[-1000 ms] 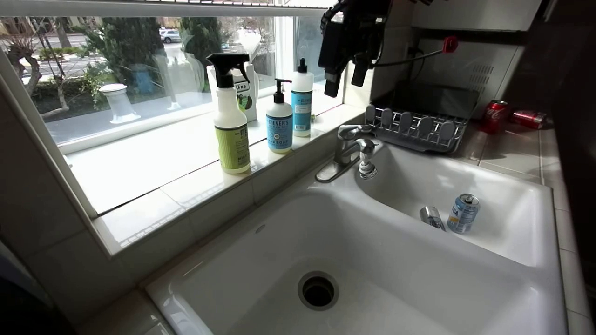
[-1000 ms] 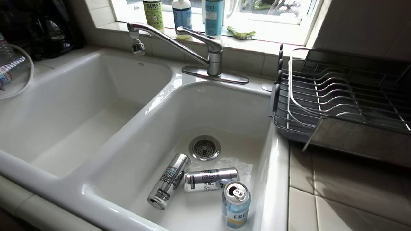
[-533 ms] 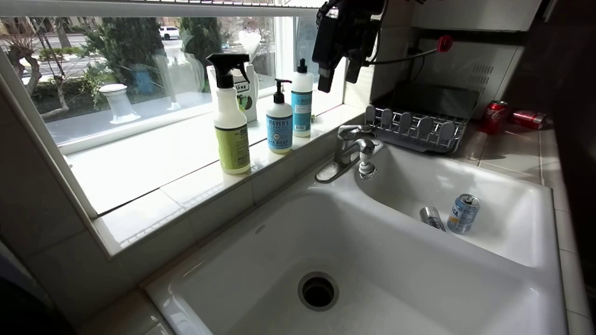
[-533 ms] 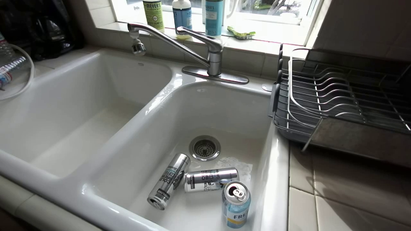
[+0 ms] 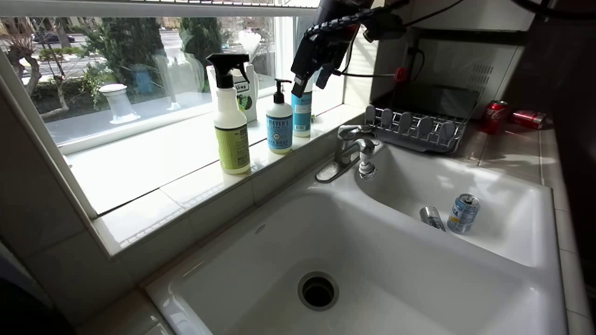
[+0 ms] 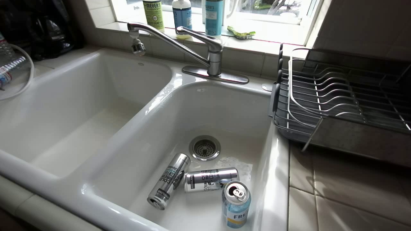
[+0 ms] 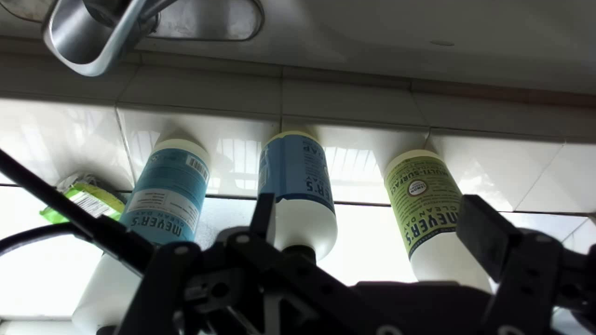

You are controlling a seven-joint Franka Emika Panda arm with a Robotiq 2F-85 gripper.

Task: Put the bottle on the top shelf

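On the sill [image 5: 160,204], the blue pump bottle [image 5: 279,124] stands upright, unheld, while above sill level the gripper [image 5: 310,87], empty, carries its fingers [image 7: 484,230] well spread, presumably to clear the bottle's width.

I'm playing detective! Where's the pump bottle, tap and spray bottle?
Pump bottle [image 5: 279,127], in an exterior view: blue label.
Tap [image 6: 214,61], in an exterior view: upright body.
Spray bottle [image 7: 429,209], in the wrist view: green label.

Kitchen, double sink [image 6: 125,125], faucet [image 6: 214,61], dish rack [image 6: 337,99]
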